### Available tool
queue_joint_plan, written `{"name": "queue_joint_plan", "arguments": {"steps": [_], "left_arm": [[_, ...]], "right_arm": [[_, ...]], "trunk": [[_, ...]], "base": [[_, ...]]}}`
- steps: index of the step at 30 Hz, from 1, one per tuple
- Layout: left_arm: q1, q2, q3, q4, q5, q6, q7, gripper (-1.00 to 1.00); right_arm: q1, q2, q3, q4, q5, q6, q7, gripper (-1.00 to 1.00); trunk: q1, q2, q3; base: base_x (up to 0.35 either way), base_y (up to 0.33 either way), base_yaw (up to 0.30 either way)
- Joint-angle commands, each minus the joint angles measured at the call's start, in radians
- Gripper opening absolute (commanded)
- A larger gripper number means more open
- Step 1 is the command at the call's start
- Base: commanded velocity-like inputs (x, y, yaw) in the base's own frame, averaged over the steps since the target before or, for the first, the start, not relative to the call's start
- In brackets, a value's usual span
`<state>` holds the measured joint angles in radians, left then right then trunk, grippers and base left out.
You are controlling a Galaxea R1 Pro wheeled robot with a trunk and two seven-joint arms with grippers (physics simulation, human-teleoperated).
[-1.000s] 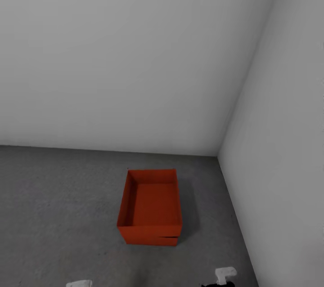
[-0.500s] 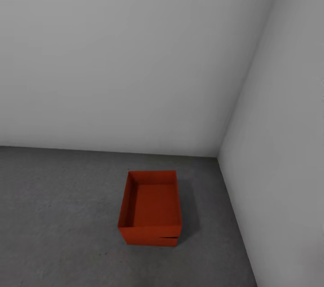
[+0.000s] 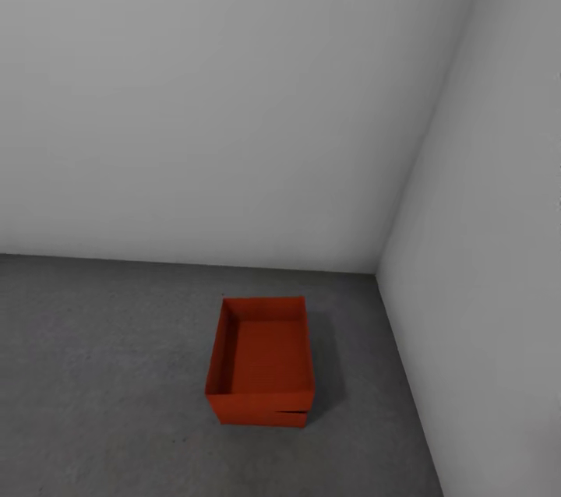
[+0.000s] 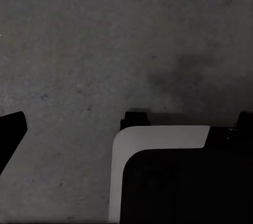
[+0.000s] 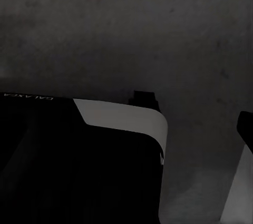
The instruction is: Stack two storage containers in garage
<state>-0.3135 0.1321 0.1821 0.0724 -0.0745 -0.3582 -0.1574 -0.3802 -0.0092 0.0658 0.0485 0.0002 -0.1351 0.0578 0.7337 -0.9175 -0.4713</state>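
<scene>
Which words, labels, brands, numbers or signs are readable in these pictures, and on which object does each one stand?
"GALAXEA", small, faint and upside down as pictured, on the black robot body part in the right wrist view.
No text can be seen on the stacked storage containers, the pale grey walls or the concrete floor.
No text in the left wrist view.

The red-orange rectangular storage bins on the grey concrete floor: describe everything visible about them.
The two red-orange rectangular storage bins look like thin-walled, lidless plastic boxes, one stacked on the other. A seam across the near wall, stepped toward its right end, marks where they meet, slightly out of line. The upper bin stands upright, open and empty, showing a flat bottom. The stack rests on the dark grey mottled concrete floor near the corner of two pale grey walls, apart from both. No gripper touches it.
</scene>
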Motion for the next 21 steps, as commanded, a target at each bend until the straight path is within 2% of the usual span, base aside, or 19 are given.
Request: {"name": "queue_joint_plan", "arguments": {"steps": [1, 21], "left_arm": [[-0.002, 0.001, 0.009, 0.004, -0.007, -0.006, 0.001, 1.00], [-0.002, -0.006, 0.008, 0.004, -0.010, -0.004, 0.010, 1.00]], "right_arm": [[-0.002, 0.000, 0.006, 0.005, 0.000, -0.008, 0.002, 1.00], [-0.002, 0.004, 0.005, 0.005, -0.002, -0.008, 0.004, 1.00]], "trunk": [[-0.004, 0.006, 0.002], [-0.081, 0.146, 0.065]], "base": [[0.000, 0.000, 0.000], [0.000, 0.000, 0.000]]}}
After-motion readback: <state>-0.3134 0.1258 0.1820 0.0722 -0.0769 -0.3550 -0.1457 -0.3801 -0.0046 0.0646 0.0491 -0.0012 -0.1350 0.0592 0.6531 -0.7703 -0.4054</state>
